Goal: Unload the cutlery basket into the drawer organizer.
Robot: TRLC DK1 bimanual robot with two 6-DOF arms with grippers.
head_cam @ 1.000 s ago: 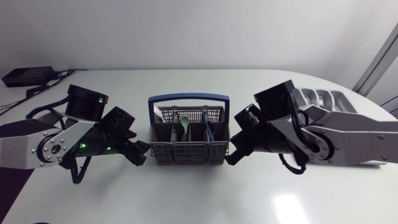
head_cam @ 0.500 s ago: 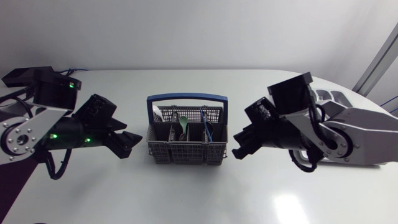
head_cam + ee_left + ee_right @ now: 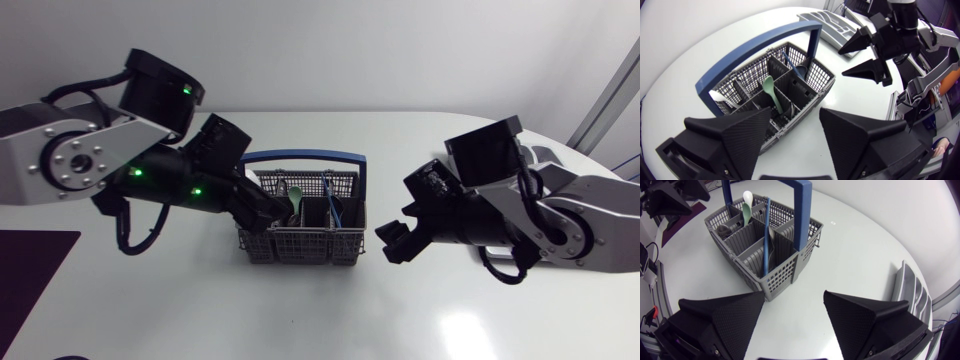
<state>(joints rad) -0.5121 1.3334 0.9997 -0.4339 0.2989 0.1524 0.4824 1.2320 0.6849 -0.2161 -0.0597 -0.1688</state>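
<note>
Plainly neither arm holds anything. The left gripper (image 3: 263, 214) hangs over the left end of the basket (image 3: 300, 238) at frame centre, fingers apart, likely lining up a pick. The right gripper (image 3: 392, 242) hovers just right of it, fingers also apart. The basket stands on the bench (image 3: 320, 310) with a green spoon (image 3: 297, 197), a blue tool (image 3: 335, 208) and a white piece (image 3: 720, 97). The organizer (image 3: 545, 156) lies at far right, mostly behind the right arm.

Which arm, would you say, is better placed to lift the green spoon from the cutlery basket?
Left, probably. The left gripper hangs open over the cutlery basket, the green spoon just ahead of it. The right gripper, also open, sits beside the basket, apart from it.
</note>
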